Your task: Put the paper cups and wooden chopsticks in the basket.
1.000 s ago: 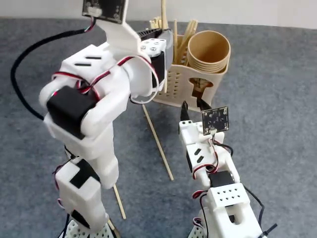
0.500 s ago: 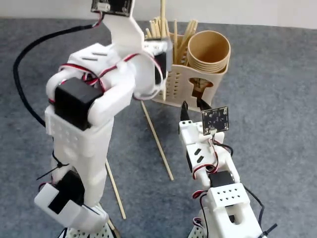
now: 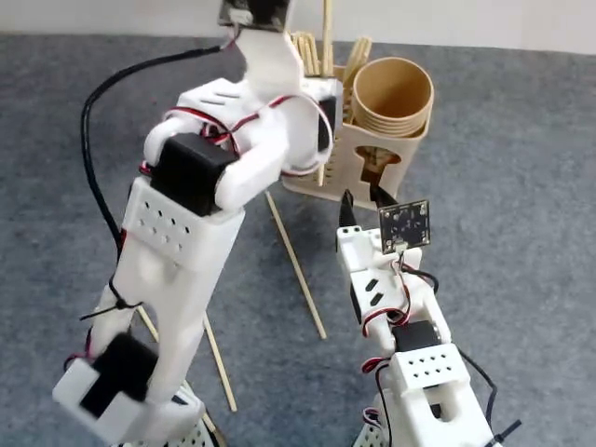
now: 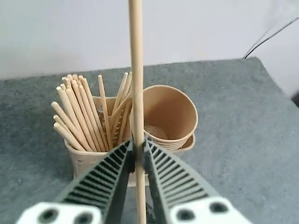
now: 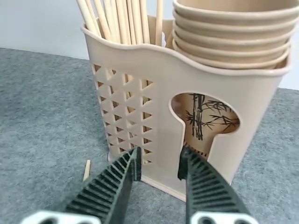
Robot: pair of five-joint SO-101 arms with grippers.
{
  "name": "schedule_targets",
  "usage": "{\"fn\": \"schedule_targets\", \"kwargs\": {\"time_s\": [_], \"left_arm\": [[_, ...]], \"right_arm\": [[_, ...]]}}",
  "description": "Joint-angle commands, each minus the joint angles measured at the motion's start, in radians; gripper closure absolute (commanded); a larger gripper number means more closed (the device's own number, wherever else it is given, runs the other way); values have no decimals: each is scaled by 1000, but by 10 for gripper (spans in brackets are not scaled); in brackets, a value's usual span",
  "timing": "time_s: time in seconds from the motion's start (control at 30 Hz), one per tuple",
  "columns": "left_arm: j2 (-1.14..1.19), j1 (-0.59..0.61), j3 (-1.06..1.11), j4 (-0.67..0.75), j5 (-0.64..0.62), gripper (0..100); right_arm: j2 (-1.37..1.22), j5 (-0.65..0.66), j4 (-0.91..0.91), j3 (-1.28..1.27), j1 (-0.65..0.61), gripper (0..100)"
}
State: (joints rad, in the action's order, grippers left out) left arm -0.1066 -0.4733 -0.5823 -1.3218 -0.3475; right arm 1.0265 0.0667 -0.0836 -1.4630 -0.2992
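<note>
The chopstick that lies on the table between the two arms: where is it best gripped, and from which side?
Probably at its middle, from straight above, gripping across the shaft: the chopstick lies flat, and its far end stops close by the basket.

A soft grey carpet (image 3: pixel 521 205) lies flat under everything. A plain white wall (image 3: pixel 484 19) stands behind its far edge.

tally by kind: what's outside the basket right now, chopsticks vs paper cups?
Chopsticks lying on the table: 3
Chopstick held upright in the left gripper: 1
Paper cups outside the basket: 0, the stack sits in it
Total outside: 4
</note>
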Motion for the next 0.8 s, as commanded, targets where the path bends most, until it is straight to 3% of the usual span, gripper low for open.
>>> {"fn": "schedule_targets", "kwargs": {"time_s": [0.0, 0.13, 0.27, 0.47, 0.57, 0.77], "left_arm": [[-151, -48, 160, 110, 26, 995], [-305, -10, 498, 473, 29, 995], [-433, 56, 837, 961, 32, 995], [-470, 76, 1185, 1585, 193, 995], [-420, 79, 1221, 1705, 226, 995], [-260, 93, 1132, 1726, 221, 995]], "right_arm": [[25, 12, -24, 7, 4, 854], [25, 12, -24, 7, 4, 854], [25, 12, -24, 7, 4, 854], [25, 12, -24, 7, 4, 854], [24, 12, -24, 7, 4, 854], [24, 12, -24, 7, 4, 854]]}}
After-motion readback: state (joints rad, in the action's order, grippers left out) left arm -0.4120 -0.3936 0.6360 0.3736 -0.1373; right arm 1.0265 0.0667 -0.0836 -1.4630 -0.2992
